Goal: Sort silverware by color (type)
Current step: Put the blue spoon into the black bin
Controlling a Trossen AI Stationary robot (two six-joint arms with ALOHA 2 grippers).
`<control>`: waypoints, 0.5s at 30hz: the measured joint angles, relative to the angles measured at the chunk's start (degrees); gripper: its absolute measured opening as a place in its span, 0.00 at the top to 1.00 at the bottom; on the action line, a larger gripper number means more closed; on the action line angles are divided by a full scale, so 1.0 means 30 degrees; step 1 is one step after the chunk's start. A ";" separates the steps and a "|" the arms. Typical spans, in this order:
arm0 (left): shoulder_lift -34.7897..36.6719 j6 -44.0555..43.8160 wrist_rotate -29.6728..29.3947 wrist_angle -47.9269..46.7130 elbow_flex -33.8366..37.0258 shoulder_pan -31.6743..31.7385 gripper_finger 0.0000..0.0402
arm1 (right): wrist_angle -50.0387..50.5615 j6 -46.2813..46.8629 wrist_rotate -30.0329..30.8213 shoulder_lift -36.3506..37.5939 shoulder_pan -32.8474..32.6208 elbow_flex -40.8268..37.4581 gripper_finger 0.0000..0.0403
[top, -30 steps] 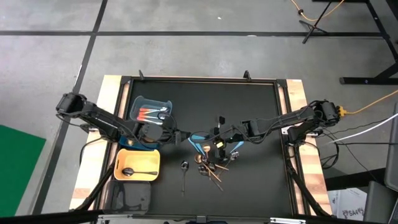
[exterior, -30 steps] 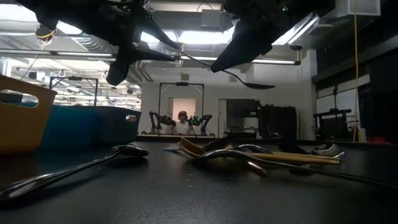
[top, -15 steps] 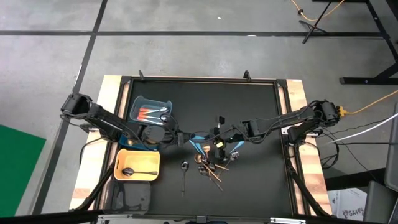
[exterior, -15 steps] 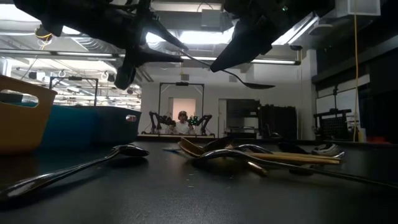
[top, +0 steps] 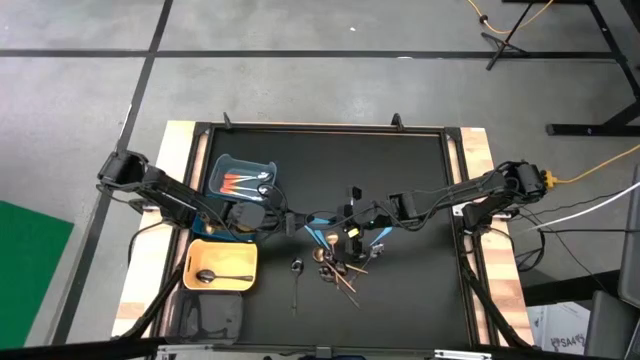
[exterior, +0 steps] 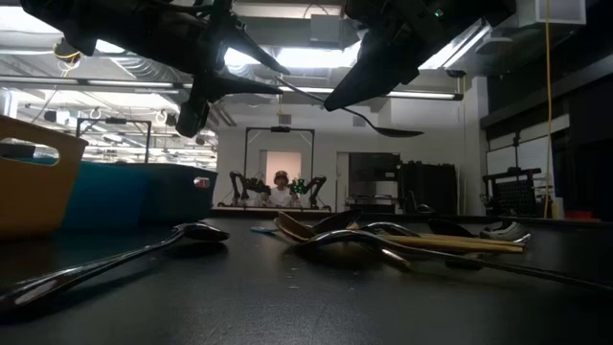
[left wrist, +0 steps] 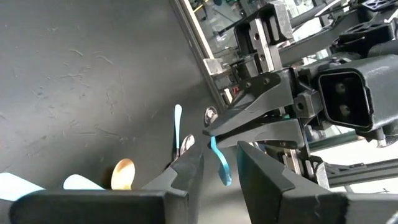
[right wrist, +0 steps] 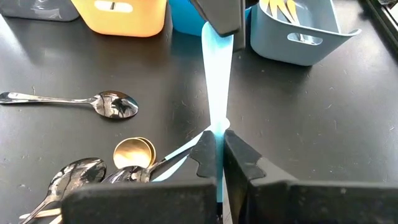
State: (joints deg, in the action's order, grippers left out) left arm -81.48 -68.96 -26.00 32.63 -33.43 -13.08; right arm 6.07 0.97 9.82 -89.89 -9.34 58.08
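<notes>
Blue spoon: I see it held in the air above mid-table, between both grippers, over the loose pile.
Right gripper: my right fingers are pressed together on the middle of the blue spoon's handle; in the high view it sits near table centre.
Left gripper: fingers spread a little, one either side of the spoon's handle end; I cannot tell if they touch it. In the high view it reaches in from the left.
Pile: gold, silver and black pieces heaped on the mat below the grippers, with blue pieces beside them.
Gold spoon: on the mat at the pile's edge.
Silver spoon: lying alone on the mat, apart from the pile, toward the yellow bin.
Yellow bin: left side of table, one dark spoon inside.
Blue bin: behind the yellow one; the grey-blue bin behind it holds orange-handled pieces.
Grey bin: at the near left corner.
Table: black mat, wooden edges.
</notes>
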 joint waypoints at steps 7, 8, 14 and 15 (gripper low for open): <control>-0.0703 -0.0426 0.0056 0.0064 -0.0091 -0.0011 0.78 | 0.0047 0.0007 -0.0195 0.0000 0.0000 0.0000 1.00; -0.0909 -0.0490 0.0127 -0.0031 -0.0120 -0.0036 0.78 | 0.0123 0.0007 -0.0265 -0.0011 0.0000 0.0000 1.00; -0.2326 -0.0482 0.0549 0.0008 -0.1123 -0.0036 0.78 | 0.0244 0.0058 -0.0661 -0.0370 -0.0005 0.0007 1.00; -0.2476 -0.0482 0.0602 -0.0016 -0.1216 -0.0036 0.78 | 0.0493 0.0063 -0.0684 -0.0410 -0.0022 0.0003 1.00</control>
State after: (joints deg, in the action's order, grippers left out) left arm -88.90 -70.41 -24.19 32.58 -37.08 -13.19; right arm 7.54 1.16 7.77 -91.12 -9.41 58.09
